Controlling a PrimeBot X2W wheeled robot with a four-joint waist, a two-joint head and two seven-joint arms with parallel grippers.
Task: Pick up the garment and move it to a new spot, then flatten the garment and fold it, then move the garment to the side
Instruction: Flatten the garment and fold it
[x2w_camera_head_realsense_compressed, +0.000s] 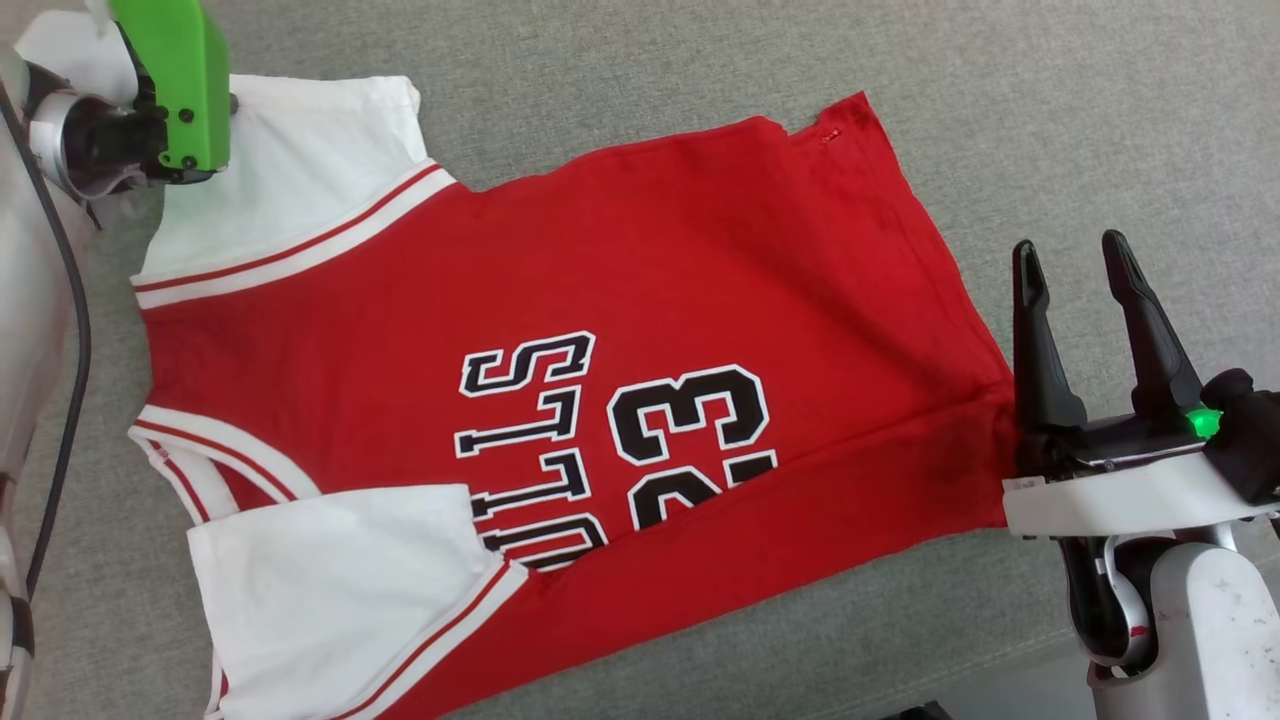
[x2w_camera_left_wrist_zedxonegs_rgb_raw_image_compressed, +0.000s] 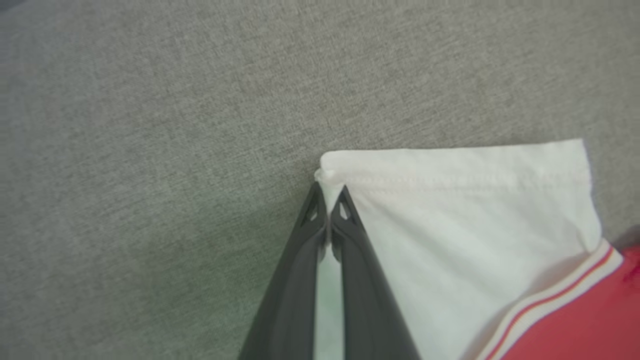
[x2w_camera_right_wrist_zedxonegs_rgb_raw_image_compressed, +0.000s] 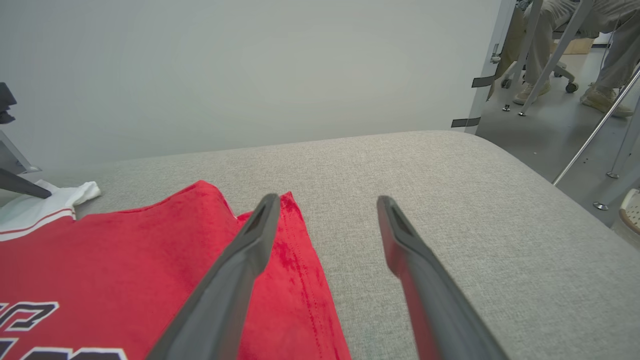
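1. We read the scene first. The garment (x2w_camera_head_realsense_compressed: 700, 250) lies spread face-up on the grey cushion (x2w_camera_head_realsense_compressed: 1000, 80), with its chest print (x2w_camera_head_realsense_compressed: 620, 430) showing in the middle.
2. One white sleeve (x2w_camera_head_realsense_compressed: 330, 580) lies turned in over the red body and covers a corner of the chest print. We judge the step in hand to be the matching fold of the other sleeve (x2w_camera_left_wrist_zedxonegs_rgb_raw_image_compressed: 475, 210).
3. The left fingers (x2w_camera_left_wrist_zedxonegs_rgb_raw_image_compressed: 350, 220) are pressed together on the outer corner of that other sleeve, at its stitched edge. They appear to pinch it, though we cannot tell whether they hold both layers.
4. We lift only enough to free the corner from the cushion. Thin fabric slips out of a small bite if we tug.
5. We carry the corner across toward the chest print and let the striped trim (x2w_camera_left_wrist_zedxonegs_rgb_raw_image_compressed: 555, 295) mark the crease, so both sleeves sit alike.
6. The right fingers (x2w_camera_right_wrist_zedxonegs_rgb_raw_image_compressed: 250, 240) stand spread, holding nothing, at the hem end (x2w_camera_head_realsense_compressed: 960, 290), opposite the sleeves from the chest print. We can press them on the hem so the body does not drag.
7. We lay the sleeve down flat before letting go.
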